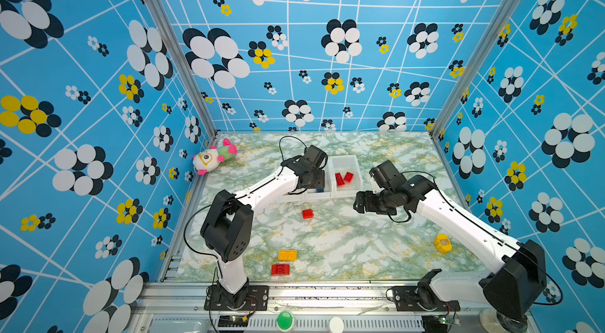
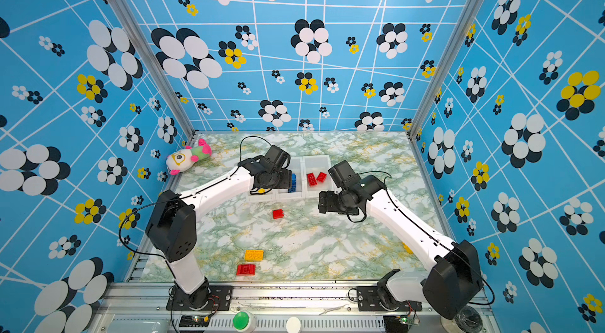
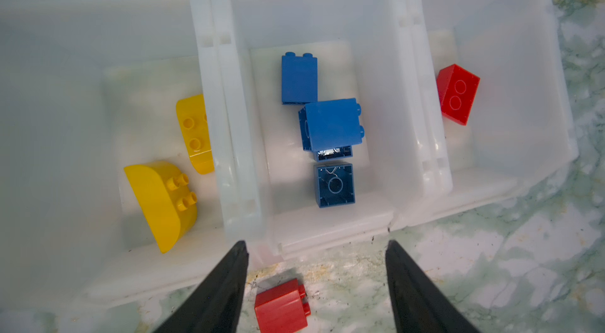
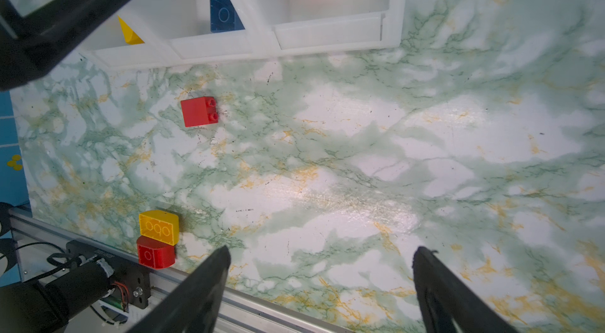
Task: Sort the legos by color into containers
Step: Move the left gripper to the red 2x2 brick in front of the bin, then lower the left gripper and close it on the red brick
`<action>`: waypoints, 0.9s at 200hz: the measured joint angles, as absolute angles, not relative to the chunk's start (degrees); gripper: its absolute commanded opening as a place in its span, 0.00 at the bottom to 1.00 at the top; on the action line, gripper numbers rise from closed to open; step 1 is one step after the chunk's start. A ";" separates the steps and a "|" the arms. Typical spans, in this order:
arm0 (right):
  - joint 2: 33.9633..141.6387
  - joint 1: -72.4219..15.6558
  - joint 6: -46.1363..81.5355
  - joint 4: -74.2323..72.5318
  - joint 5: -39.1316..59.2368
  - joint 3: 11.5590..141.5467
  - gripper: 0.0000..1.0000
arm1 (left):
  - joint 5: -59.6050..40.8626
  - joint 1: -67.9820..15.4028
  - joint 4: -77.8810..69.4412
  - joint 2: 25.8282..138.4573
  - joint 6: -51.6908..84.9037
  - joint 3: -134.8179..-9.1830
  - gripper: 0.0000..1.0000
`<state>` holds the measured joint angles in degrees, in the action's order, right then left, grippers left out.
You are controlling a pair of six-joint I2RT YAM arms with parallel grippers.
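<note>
**While left gripper (image 3: 316, 244) and right gripper (image 4: 323, 249) gape empty, sorting stands unfinished**

Your left arm (image 1: 262, 190) partly hides two bins (image 1: 345, 194) in both top views. Square red brick (image 1: 307, 214) just before the bins; yellow brick (image 1: 287, 255) and curved red brick (image 1: 280, 269) at the near edge; round yellow piece (image 1: 442, 243) right; plush toy (image 1: 212, 157) far left.

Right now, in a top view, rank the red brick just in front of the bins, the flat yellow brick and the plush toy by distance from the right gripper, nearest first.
1. Red brick, mid-table, left of the right gripper.
2. Yellow brick, near the front edge.
3. Plush toy, back left corner.
</note>
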<state>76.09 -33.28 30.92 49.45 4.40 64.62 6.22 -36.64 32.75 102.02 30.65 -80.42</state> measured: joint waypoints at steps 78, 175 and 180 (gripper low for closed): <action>75.57 -33.26 31.11 49.50 4.43 64.23 0.90 | 1.17 -38.35 35.81 97.80 17.69 -71.55 0.65; 75.57 -33.26 31.11 49.54 4.40 64.23 0.90 | -1.30 -39.13 37.74 105.16 7.33 -71.57 0.63; 75.57 -33.26 31.11 49.54 4.40 64.23 0.89 | -1.02 -39.13 37.78 105.36 7.14 -71.64 0.63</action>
<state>75.57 -33.26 31.11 49.54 4.40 64.23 -1.02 -39.13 37.78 105.36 7.14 -71.64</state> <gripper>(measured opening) 0.897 0.634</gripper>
